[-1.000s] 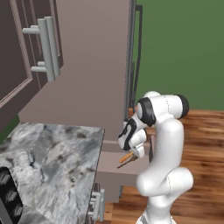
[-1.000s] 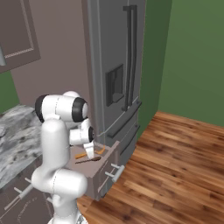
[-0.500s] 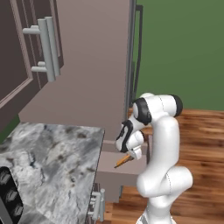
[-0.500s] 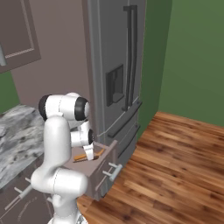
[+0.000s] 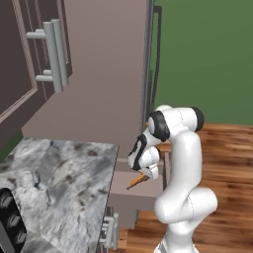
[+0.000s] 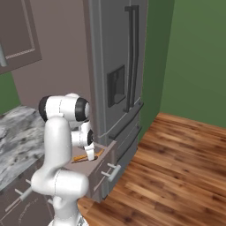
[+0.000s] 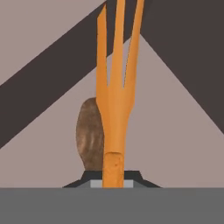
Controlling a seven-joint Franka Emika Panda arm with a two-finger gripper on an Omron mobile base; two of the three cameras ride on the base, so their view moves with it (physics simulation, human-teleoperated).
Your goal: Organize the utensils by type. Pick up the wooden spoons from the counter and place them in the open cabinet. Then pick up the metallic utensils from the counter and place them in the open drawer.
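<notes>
The marbled counter (image 5: 64,183) runs from 9 o'clock toward the middle of the left base view, its top bare of loose items. At its 3 o'clock end stands the open drawer (image 5: 133,192); a brown spoon bowl (image 7: 89,135) lies on its floor.

Arm folded low, gripper (image 5: 144,175) clamped

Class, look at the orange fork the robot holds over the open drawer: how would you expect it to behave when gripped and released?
The fork looks rigid: its tines stay straight. Being thin and held near its middle, it may pivot. Flat-shaped, it should settle in the open drawer rather than roll.
</notes>
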